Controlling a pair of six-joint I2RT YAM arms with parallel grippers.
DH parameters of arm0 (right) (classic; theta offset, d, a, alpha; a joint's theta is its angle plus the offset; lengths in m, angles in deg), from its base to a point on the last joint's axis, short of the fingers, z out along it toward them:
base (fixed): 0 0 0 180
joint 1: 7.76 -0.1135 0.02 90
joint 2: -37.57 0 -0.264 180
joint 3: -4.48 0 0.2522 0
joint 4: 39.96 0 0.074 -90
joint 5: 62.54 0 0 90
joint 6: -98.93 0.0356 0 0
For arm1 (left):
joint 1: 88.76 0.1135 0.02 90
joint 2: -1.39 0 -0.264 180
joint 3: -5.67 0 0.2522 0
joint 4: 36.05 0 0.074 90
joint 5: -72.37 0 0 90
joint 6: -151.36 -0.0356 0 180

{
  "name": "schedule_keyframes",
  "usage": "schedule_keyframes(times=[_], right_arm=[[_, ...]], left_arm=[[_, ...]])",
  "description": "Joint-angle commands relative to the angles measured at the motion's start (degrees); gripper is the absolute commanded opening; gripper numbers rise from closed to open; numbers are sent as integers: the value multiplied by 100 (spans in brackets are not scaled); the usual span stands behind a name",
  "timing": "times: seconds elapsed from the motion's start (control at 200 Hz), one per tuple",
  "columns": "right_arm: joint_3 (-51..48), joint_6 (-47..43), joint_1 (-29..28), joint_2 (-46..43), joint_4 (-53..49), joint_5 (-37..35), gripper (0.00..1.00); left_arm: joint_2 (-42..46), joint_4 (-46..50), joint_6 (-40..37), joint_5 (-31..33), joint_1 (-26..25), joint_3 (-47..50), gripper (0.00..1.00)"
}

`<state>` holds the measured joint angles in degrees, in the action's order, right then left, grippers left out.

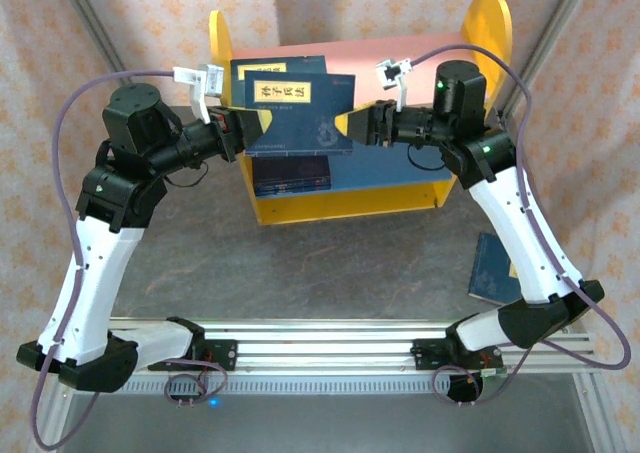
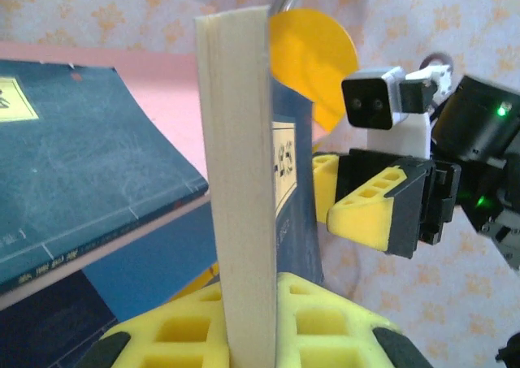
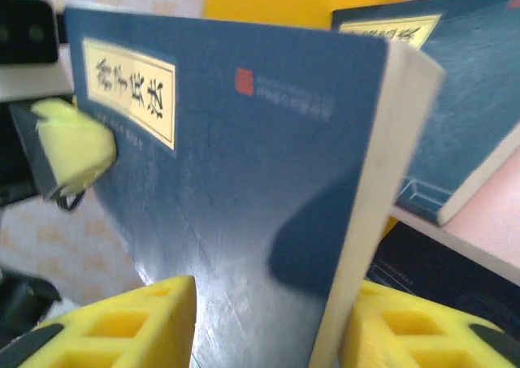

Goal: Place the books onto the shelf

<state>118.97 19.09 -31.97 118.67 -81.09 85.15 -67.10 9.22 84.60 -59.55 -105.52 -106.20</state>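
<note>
One navy book (image 1: 300, 118), judged light and stiff edgewise, sat clamped in the left tool (image 1: 245, 133). The right tool (image 1: 363, 125) straddled the opposite edge, jaws apart.

Between your yellow fingers (image 3: 122, 319) you see a navy-blue book (image 3: 244, 189) with cream page edges, a yellow label (image 3: 134, 88) of dark characters and a small red stamp (image 3: 244, 81), and beyond them the shelf (image 1: 488, 28) is yellow, pink and blue.

Bright, even light; wrist close-ups soft (right blurrier), shadows faint.
</note>
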Motion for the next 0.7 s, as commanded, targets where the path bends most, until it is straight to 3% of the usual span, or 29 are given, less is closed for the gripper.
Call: schedule_keyframes(times=[0.0, 0.19, 0.415, 0.566, 0.696], right_arm=[[262, 579, -16, -15, 595, -712, 61], [329, 976, -14, 91, 820, -1175, 82], [1120, 1346, -16, 697, 851, -1044, 84], [1610, 1638, -20, 1077, 969, -791, 73], [1782, 1764, -15, 1222, 1022, -801, 50]], left_arm=[[75, -1154, 537, 299, 86, -15, 0], [-101, -1908, 1085, 295, 181, -68, 0], [-550, -2666, 1643, 23, 268, -309, 0], [-708, -2847, 1768, -78, 309, -397, 0], [-803, -2871, 1828, -150, 365, -426, 0]])
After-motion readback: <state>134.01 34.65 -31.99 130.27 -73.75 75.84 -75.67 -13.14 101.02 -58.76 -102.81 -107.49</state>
